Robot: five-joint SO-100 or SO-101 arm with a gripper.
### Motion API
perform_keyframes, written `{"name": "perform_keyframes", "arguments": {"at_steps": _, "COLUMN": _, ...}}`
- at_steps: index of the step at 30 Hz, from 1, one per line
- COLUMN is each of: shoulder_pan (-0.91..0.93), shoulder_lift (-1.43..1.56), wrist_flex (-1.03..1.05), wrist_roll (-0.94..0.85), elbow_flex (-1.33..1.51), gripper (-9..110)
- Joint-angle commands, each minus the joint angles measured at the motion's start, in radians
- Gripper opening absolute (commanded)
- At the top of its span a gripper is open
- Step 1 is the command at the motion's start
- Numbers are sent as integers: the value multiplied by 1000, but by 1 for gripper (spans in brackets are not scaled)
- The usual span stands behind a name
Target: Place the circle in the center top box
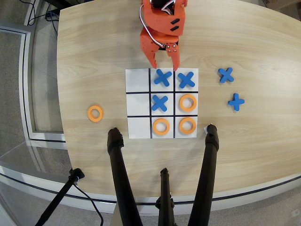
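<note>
I see claw (164, 65) slightly open, holding nothing, at board (138, 81) upper edge. Cross (161, 126) lies in center top box (161, 135).

arm: top centre | gripper (164, 65): pointing down-frame, fingers apparently parted, empty

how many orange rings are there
4: three on the board, in the middle-right cell, the bottom-middle cell and the bottom-right cell, and one on the table left of the board. None looks hidden.

Four orange rings (161, 126), five blue crosses (162, 77), one nine-cell board (138, 81).
</note>
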Motion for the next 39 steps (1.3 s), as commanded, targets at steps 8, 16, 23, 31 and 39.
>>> {"name": "perform_keyframes", "arguments": {"at_steps": 8, "shoulder_pan": 207, "shoulder_lift": 103, "wrist_flex": -147, "wrist_roll": -40, "elbow_flex": 207, "gripper": 3}}
{"name": "perform_keyframes", "arguments": {"at_steps": 16, "shoulder_pan": 419, "shoulder_lift": 232, "wrist_flex": 267, "wrist_roll": -43, "elbow_flex": 207, "gripper": 0}}
{"name": "perform_keyframes", "arguments": {"at_steps": 23, "shoulder_pan": 758, "shoulder_lift": 261, "wrist_flex": 308, "wrist_roll": -43, "elbow_flex": 207, "gripper": 0}}
{"name": "perform_keyframes", "arguments": {"at_steps": 31, "shoulder_pan": 1223, "shoulder_lift": 262, "wrist_flex": 307, "wrist_roll": -43, "elbow_flex": 207, "gripper": 0}}
{"name": "perform_keyframes", "arguments": {"at_steps": 39, "shoulder_pan": 1459, "shoulder_lift": 262, "wrist_flex": 305, "wrist_roll": -48, "elbow_flex": 207, "gripper": 0}}
